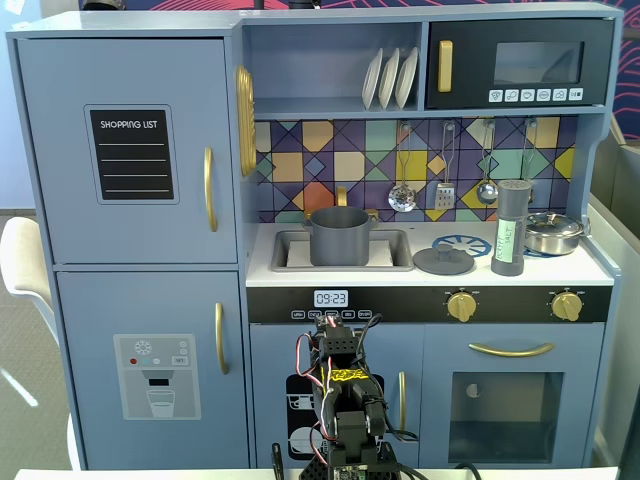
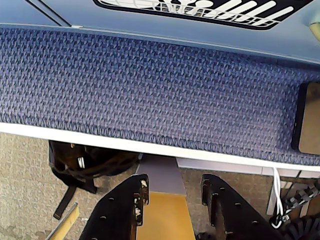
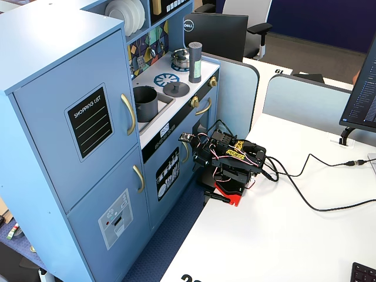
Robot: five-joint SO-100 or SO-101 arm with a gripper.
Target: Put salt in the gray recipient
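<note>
The salt (image 1: 510,232) is a tall dark-gray shaker with a pale green label. It stands upright on the toy kitchen's counter by the right burner, and also shows in a fixed view (image 3: 195,61). The gray recipient (image 1: 339,236) is a matte gray pot sitting in the sink at the counter's left, seen in both fixed views (image 3: 145,101). My arm (image 3: 232,160) is folded low on the white table in front of the kitchen, far below both. In the wrist view my gripper (image 2: 174,187) is open and empty, pointing down past the table edge.
A flat gray lid (image 1: 443,261) lies between pot and shaker. A shiny steel lidded pan (image 1: 553,233) stands right of the shaker. Utensils (image 1: 445,180) hang on the tiled back wall. Cables (image 3: 317,188) cross the white table. A dark bag (image 2: 85,162) lies on the floor.
</note>
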